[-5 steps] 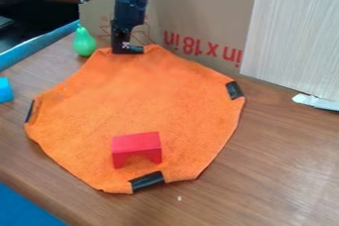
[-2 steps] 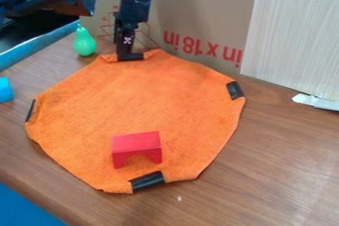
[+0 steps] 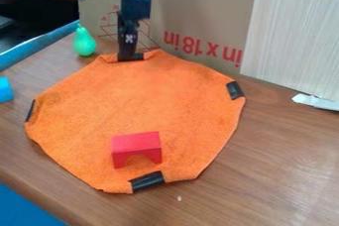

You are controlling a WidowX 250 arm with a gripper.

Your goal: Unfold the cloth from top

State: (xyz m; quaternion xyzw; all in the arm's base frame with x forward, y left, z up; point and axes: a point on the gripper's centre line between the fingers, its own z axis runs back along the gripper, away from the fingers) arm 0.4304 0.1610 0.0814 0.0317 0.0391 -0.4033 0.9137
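Observation:
My gripper (image 3: 128, 57) hangs upright at the top edge of the orange cloth (image 3: 142, 96), its lower end down at the black tape patch there. I cannot make out whether it holds the cloth. The cloth lies mostly flat, with its corners turned in, and has black tape patches at its left, right, bottom and top edges. A red arch-shaped block (image 3: 136, 149) sits on the cloth's lower part.
A green pear (image 3: 84, 41) stands at the upper left of the wooden table (image 3: 278, 170). A blue block (image 3: 5, 89) is at the left edge. A cardboard wall (image 3: 192, 2) rises behind the cloth, with a pale panel (image 3: 291, 41) at right.
From one second ago, the gripper has shifted slightly right, and the cloth's top edge shows a little lower. The red block and the rest of the cloth have stayed in place.

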